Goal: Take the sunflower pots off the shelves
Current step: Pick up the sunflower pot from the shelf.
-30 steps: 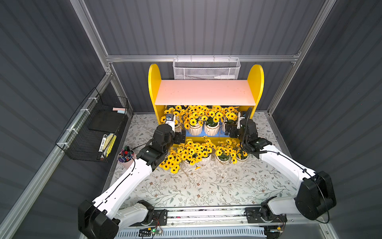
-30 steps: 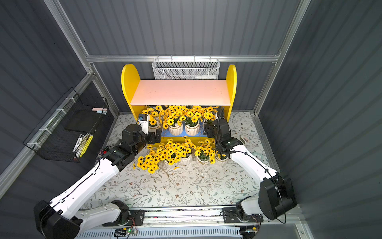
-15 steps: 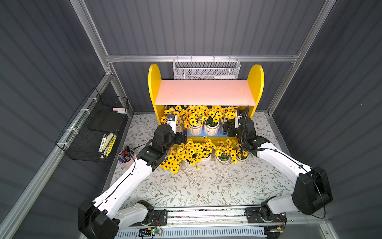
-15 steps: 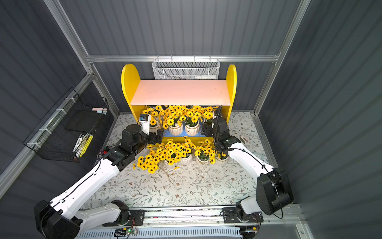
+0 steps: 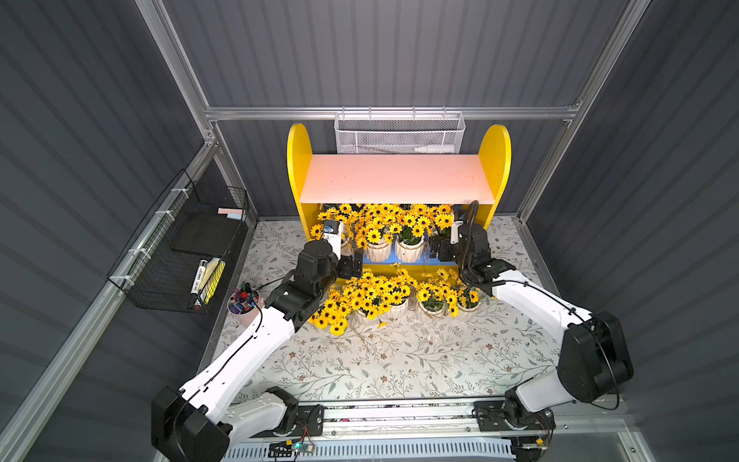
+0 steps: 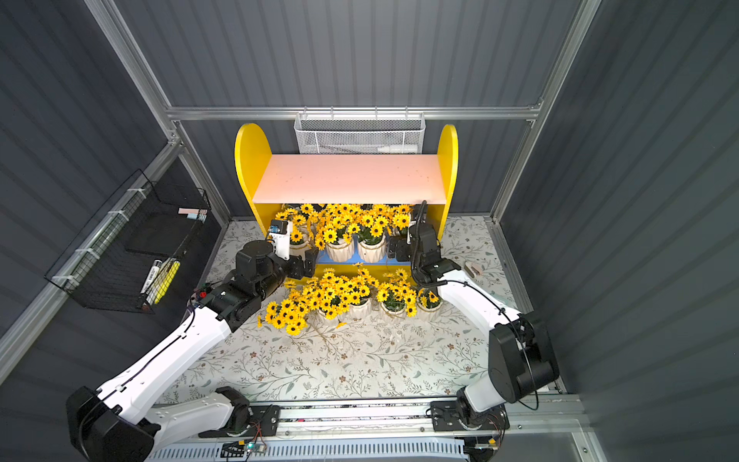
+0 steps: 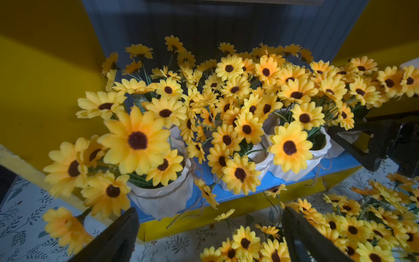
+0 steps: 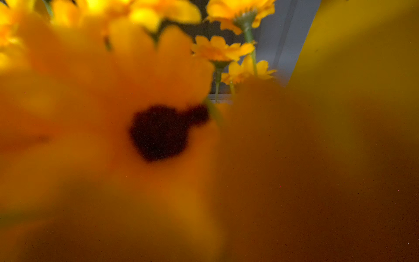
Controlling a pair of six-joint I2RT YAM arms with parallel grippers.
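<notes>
Okay, your left pincer (image 7: 209,213) gapes wide before white ribbed sunflower pots (image 7: 163,199) on yellow wooden two-tier shelves (image 5: 298,168); right pincer (image 5: 435,249) seems wide too, petals (image 8: 90,113) blur its wrist view.

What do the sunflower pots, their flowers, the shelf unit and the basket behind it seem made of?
Pots: probably glazed white ceramic, ribbed with a soft sheen; twine round the rim.
Flowers: likely fabric, matte petals, fuzzy dark centres.
Shelf unit: painted wood or board, flat matte colour, thick edges.
Basket: white-coated metal mesh, fine perforations.
</notes>
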